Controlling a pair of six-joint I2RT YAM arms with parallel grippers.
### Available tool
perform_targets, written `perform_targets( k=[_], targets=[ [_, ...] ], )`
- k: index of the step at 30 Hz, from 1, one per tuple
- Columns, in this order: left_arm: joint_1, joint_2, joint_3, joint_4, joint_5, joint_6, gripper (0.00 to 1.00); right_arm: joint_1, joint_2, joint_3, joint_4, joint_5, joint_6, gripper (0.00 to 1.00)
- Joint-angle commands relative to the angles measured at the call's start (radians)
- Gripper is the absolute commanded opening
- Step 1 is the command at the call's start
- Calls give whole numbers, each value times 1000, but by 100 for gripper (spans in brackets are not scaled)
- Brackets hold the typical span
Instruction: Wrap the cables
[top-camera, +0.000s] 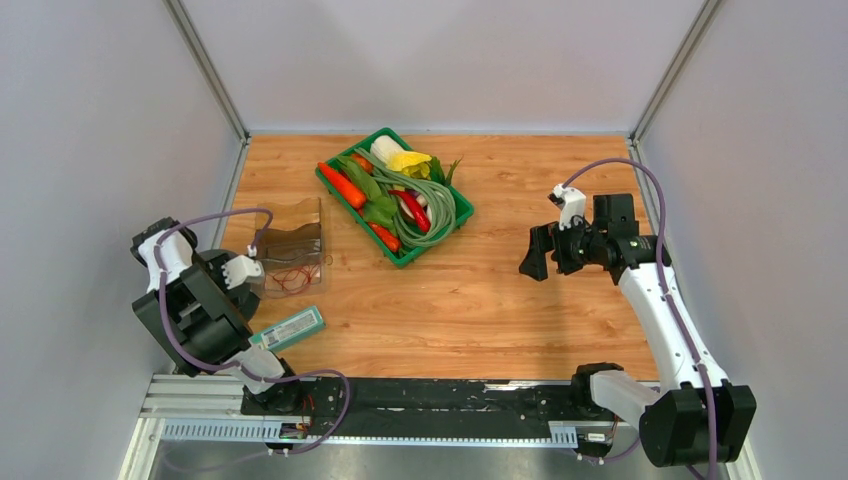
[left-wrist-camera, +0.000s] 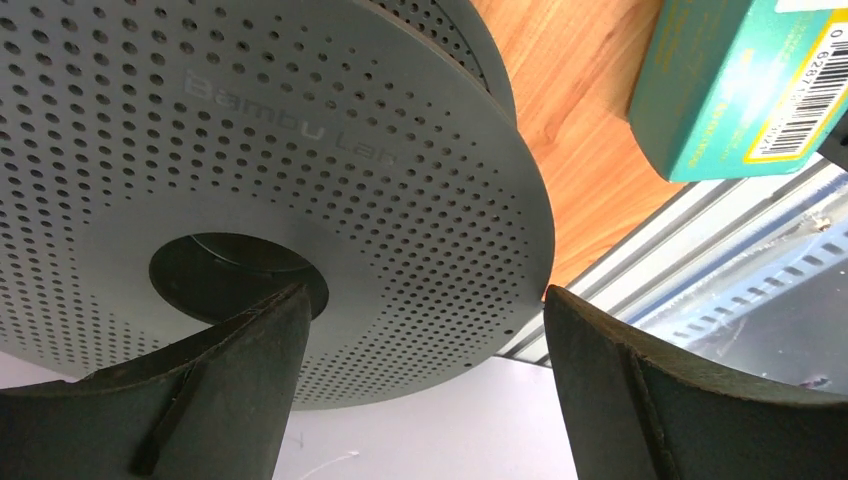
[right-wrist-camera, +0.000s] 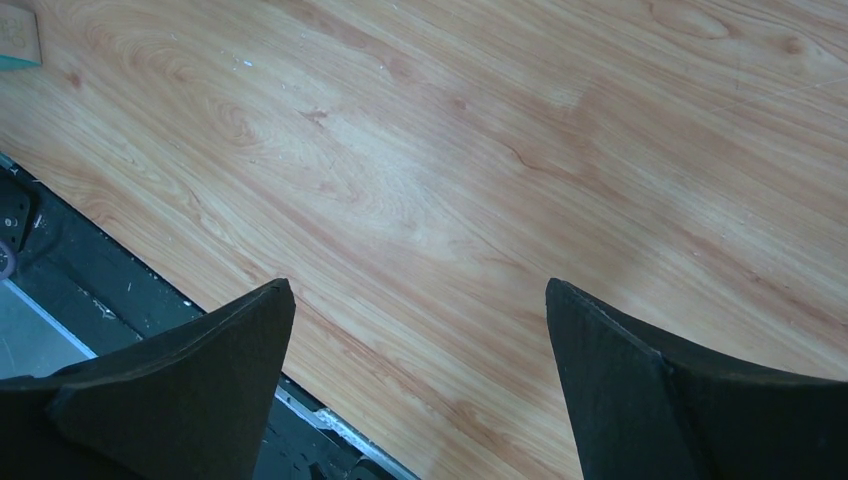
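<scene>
The thin red wire lies in a loose tangle on the table at the left, in a clear plastic case beside a grey spool. My left gripper is right over the spool, open and empty. In the left wrist view its fingers stand wide apart, with the spool's grey perforated flange close below them and nothing between them. The wire does not show in either wrist view. My right gripper hovers over the right half of the table, open and empty. Its fingers spread over bare wood.
A green tray of toy vegetables and pale green strands stands at the back centre. A teal box lies near the front edge by my left arm and shows in the left wrist view. A black rail runs along the near edge.
</scene>
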Motion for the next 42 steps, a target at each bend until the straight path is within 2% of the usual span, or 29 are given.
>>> perform_targets(
  k=[1,13,15,17,22,24,29,32,35,37,39,42],
  targets=[
    [13,-4,-24,36,49,59,94,-1,8,21,-12,-21,-15,100],
    [14,-24,-128,84,80,64,94,-1,20,24,-17,-24,-17,100],
    [14,-32,-113,70,88,51,88,-1,19,24,-17,-26,-17,100],
    [23,-43,-76,21,98,59,75,-1,16,25,-17,-27,-17,100],
    [63,-96,51,-155,177,93,50,-1,8,28,-21,-39,-18,100],
    [74,-124,97,-226,198,100,45,-1,1,24,-18,-41,-17,100],
    [77,-236,162,-405,273,154,44,-1,-9,24,-15,-59,-11,100],
    [63,-320,224,-511,367,185,43,-1,-10,31,-7,-72,0,100],
    [-63,-389,325,-573,463,64,44,-1,3,51,0,-99,20,100],
    [-227,-428,369,-570,480,-83,44,-3,22,73,-13,-99,26,100],
    [-455,-460,392,-484,474,-326,42,-6,33,93,-21,-81,34,100],
    [-784,-460,413,-326,390,-695,41,-29,27,103,-20,-58,49,100]
  ],
)
